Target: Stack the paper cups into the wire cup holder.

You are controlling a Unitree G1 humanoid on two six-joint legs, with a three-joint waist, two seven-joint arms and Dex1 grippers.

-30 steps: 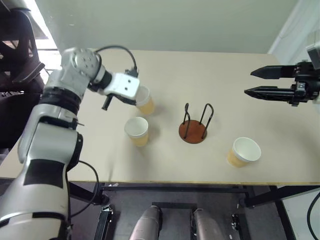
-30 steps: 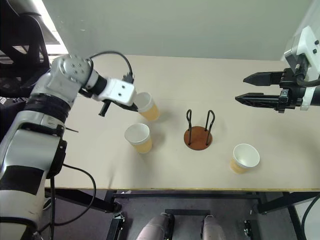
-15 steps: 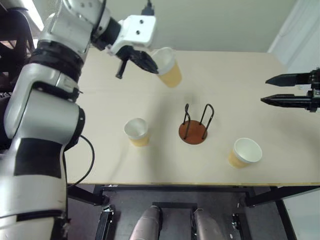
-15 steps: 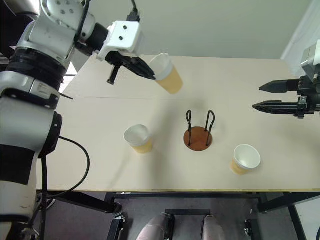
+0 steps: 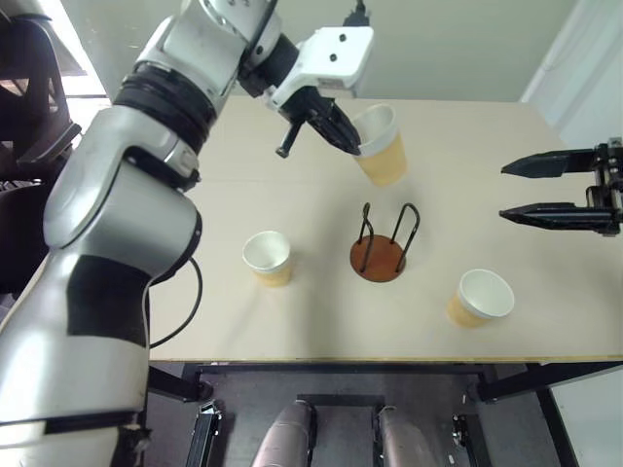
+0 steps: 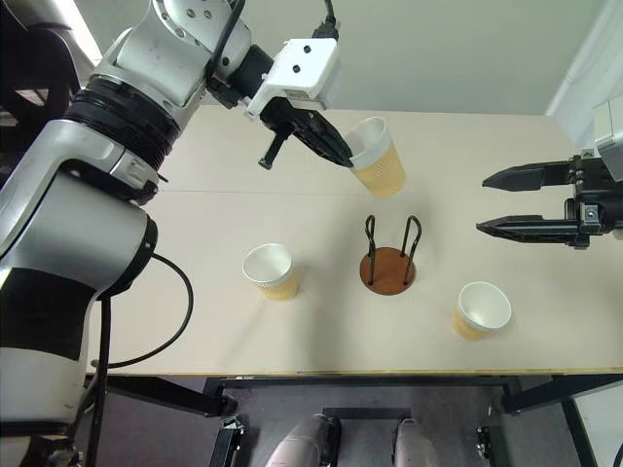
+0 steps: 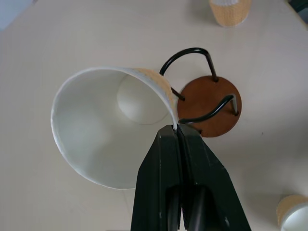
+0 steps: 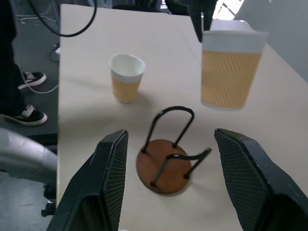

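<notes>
1. Left wrist view: my left gripper [image 7: 176, 129] is pinched flat on the rim wall of one paper cup [image 7: 108, 130], one finger inside and one outside. The cup hangs in the air, tilted, mouth toward the camera.
2. From the head views, the held cup [image 5: 380, 144] is above the table [image 5: 195, 321] and just behind the wire cup holder [image 5: 380, 249], not yet over it. The holder stands upright mid-table, empty.
3. My right gripper [image 5: 511, 191] hangs to the right of the holder with its fingers well apart, holding nothing.
4. Step in hand, as I judge it: carry the cup over the holder and seat it between the two wire loops.
5. To do it well: bring the cup's bottom squarely over the brown disc, level the tilt so the base goes down first, and lower it straight. The loops look only a little wider than the cup, so an off-centre drop would likely catch a wire or tip the holder. Release only once the cup sits on the disc.
6. Count: three paper cups, one in my grip, one standing left of the holder [image 5: 268, 257], one standing to its right [image 5: 481, 298]. One holder, two loops. Zero cups stacked.
</notes>
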